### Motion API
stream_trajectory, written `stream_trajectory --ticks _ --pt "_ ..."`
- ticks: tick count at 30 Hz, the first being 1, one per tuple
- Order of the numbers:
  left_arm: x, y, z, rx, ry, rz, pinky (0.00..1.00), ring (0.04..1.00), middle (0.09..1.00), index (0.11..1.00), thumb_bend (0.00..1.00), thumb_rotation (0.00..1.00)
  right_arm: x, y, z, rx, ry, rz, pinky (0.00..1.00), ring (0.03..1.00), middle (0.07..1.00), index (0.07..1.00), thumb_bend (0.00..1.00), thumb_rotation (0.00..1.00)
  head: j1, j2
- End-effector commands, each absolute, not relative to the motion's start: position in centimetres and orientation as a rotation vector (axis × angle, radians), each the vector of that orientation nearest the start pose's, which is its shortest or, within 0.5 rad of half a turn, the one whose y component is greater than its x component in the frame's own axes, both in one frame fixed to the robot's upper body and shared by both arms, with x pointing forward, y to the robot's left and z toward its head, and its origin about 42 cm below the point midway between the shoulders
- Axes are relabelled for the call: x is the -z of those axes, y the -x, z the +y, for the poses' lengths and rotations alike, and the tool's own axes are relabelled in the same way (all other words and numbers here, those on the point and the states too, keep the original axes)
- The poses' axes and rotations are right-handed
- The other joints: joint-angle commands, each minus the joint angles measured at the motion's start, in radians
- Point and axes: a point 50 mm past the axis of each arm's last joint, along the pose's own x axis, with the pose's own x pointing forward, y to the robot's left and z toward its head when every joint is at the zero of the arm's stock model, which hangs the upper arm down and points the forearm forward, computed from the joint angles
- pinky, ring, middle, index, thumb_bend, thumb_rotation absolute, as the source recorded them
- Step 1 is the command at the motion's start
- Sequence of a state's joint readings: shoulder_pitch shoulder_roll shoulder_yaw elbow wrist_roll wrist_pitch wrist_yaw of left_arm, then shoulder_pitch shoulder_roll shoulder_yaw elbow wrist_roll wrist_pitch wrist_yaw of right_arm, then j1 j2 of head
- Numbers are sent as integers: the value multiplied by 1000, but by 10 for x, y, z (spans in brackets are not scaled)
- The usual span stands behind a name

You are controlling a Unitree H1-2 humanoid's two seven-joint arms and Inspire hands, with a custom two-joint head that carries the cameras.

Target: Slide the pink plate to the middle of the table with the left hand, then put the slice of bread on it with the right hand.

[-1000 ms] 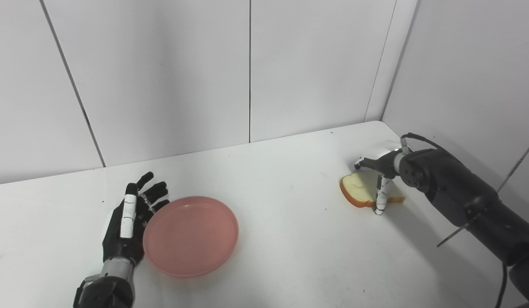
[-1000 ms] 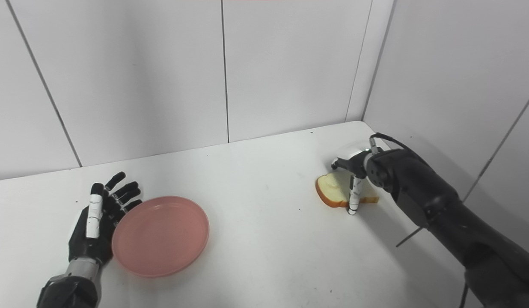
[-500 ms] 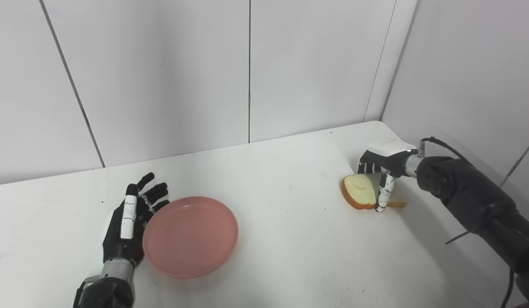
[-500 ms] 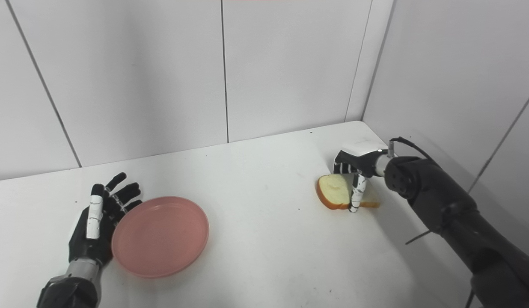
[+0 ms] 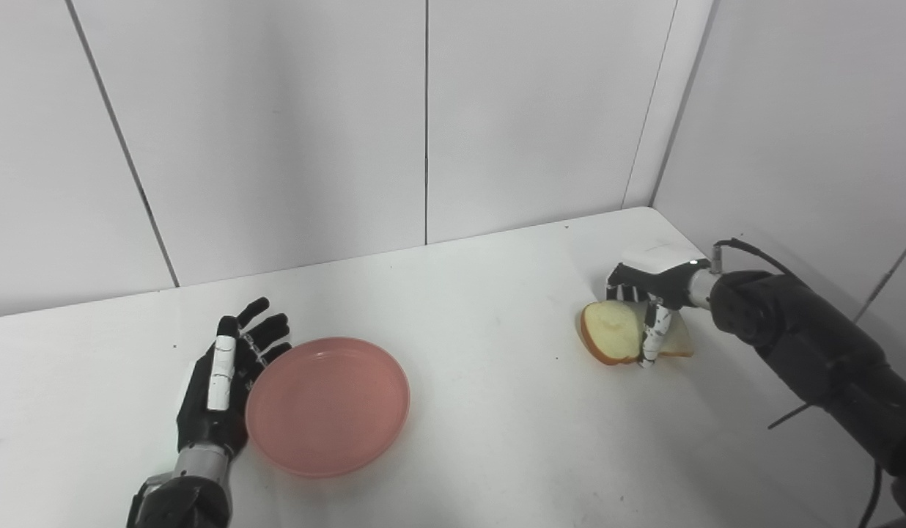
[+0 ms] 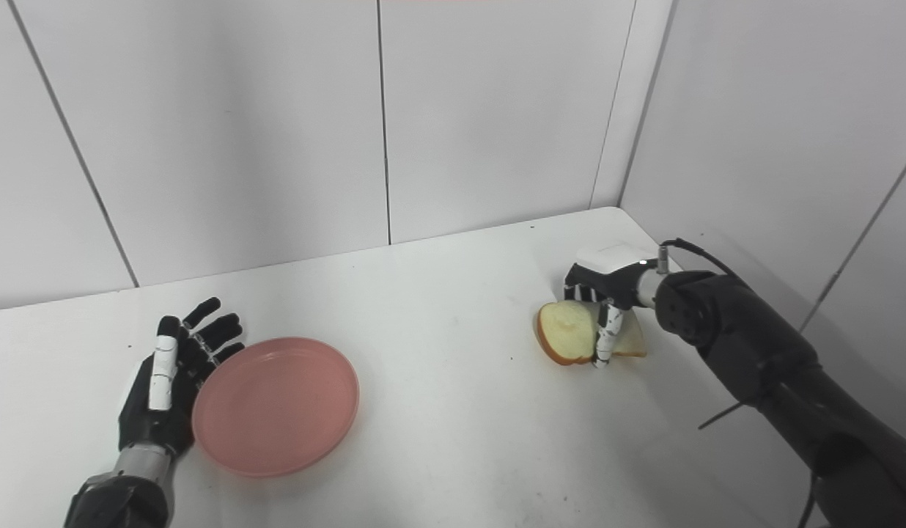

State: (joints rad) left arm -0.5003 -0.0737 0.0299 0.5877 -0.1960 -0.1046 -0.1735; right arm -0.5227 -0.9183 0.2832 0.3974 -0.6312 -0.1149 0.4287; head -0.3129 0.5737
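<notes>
Left eye view. You see the pink plate (image 5: 328,405) lying flat on the white bench (image 5: 482,411), left of the bench centre. The left hand (image 5: 222,385) rests beside the plate's left rim, fingers spread and extended, holding nothing; whether it actually touches the rim cannot be determined. At the right rear of the bench, near the corner of the wall panels, the right hand (image 5: 647,293) is curled over the slice of bread (image 5: 614,331). Its fingers (image 5: 651,334) reach down across the front face of the slice, and the slice is tilted up, its pale face turned toward the plate. The lower crust edge sits at or near the bench surface; you cannot tell whether it has cleared the bench.

Right eye view. You see the same layout from slightly further right. The open left hand (image 6: 163,389) lies against the left side of the plate (image 6: 275,405). The right hand (image 6: 607,282) grips the slice of bread (image 6: 566,331), well apart from the plate, with bare bench (image 6: 453,381) between them.
</notes>
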Motion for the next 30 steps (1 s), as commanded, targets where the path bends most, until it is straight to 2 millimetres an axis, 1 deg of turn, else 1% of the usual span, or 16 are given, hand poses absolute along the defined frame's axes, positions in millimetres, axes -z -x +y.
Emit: stream_trajectory --ticks 1,4,8,11,14,18,20,21,22,23,24,25,26,27,30 --pt "-74 -408 132 267 251 195 729 783 734 760 867 828 -267 -413 -457 -423 1608 155 326 387 432 531 525 7 1 0" --pt "-73 -408 131 271 258 193 736 784 733 763 868 824 -289 -417 -445 -411 1603 102 331 387 425 533 524 6 14 0" --pt "-73 -407 129 279 258 191 735 789 741 774 860 829 -319 -419 -427 -406 1606 22 366 417 441 530 526 7 26 0" --pt "-73 -407 126 279 260 194 749 794 745 785 850 830 -341 -421 -413 -412 1605 -55 359 419 442 534 525 6 36 0" --pt "-73 -406 121 285 258 191 762 795 742 788 840 835 -369 -419 -391 -425 1620 -131 381 434 446 535 525 3 56 -1" --pt "-73 -404 115 296 255 185 775 808 759 798 821 853 -393 -422 -365 -479 1634 -225 371 428 446 533 525 5 82 -4" --pt "-73 -404 112 294 259 189 778 808 758 793 829 850 -398 -423 -357 -498 1643 -248 374 434 450 531 526 6 96 -7" --pt "-72 -403 110 292 258 191 780 808 757 791 831 849 -400 -424 -348 -504 1638 -269 375 436 451 530 526 7 112 -12" --pt "-71 -403 109 291 257 192 781 801 751 792 844 843 -401 -424 -342 -507 1633 -283 394 458 459 523 527 7 112 -12" --pt "-70 -403 107 290 253 191 781 798 749 793 849 842 -402 -424 -334 -500 1616 -308 400 466 462 520 528 7 138 -15" --pt "-70 -403 106 289 251 191 779 794 748 794 858 844 -402 -424 -329 -494 1603 -324 404 471 463 518 528 6 138 -15" --pt "-69 -402 104 289 251 191 778 793 748 794 860 845 -401 -423 -323 -483 1586 -341 405 473 463 517 528 6 163 -16" --pt "-69 -402 104 289 252 191 777 795 752 796 866 843 -401 -422 -319 -476 1575 -351 416 481 464 517 529 6 163 -16" --pt "-69 -402 102 287 252 192 777 795 754 796 867 842 -400 -422 -314 -476 1551 -371 420 484 464 517 529 5 189 -18" --pt "-69 -401 99 281 250 191 770 804 765 800 847 844 -393 -422 -300 -469 1487 -409 436 495 464 514 530 2 228 -21"
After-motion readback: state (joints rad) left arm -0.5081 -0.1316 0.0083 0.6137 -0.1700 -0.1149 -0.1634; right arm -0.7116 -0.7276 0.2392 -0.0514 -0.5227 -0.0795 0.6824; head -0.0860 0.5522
